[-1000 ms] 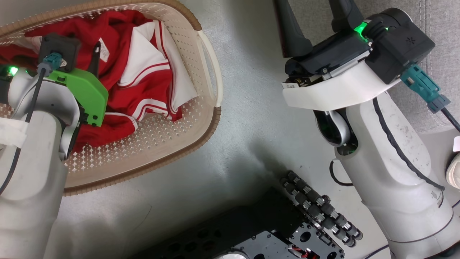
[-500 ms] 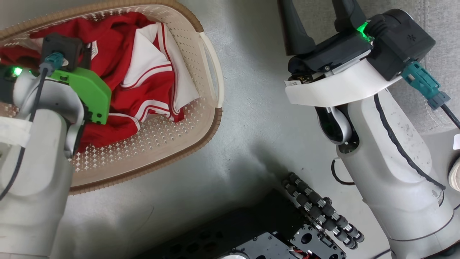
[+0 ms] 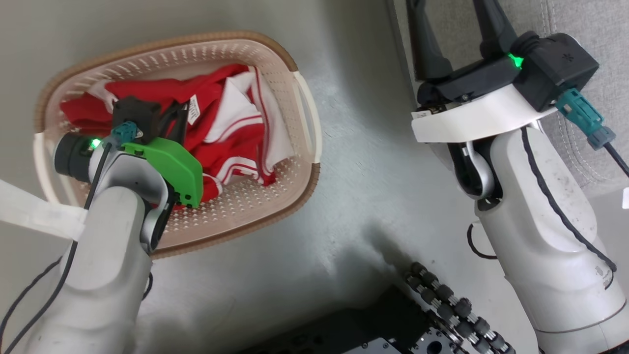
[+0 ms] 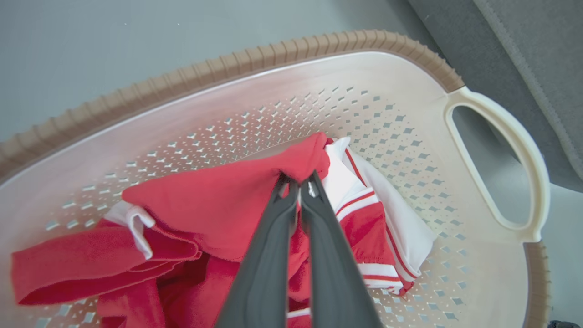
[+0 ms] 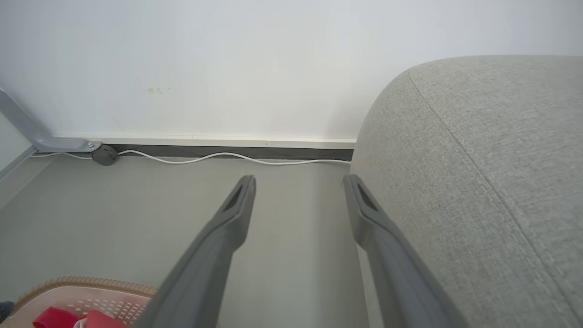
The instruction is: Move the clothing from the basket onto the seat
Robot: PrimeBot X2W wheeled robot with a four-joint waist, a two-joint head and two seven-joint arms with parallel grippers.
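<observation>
Basket on the floor, left of the sofa and apart from it; clothing heaped inside, with the left gripper among it, tips pinched on a fold. Right gripper over the floor between basket and sofa, just beside the sofa's edge. Behind all, a wall, with a cable along its foot.

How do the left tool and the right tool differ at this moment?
The left tool is shut on a fold of the clothing; the right tool is open and holds nothing. The left tool reaches into the basket; the right tool hangs beside the seat, above the floor. Both are long, dark and two-fingered.
</observation>
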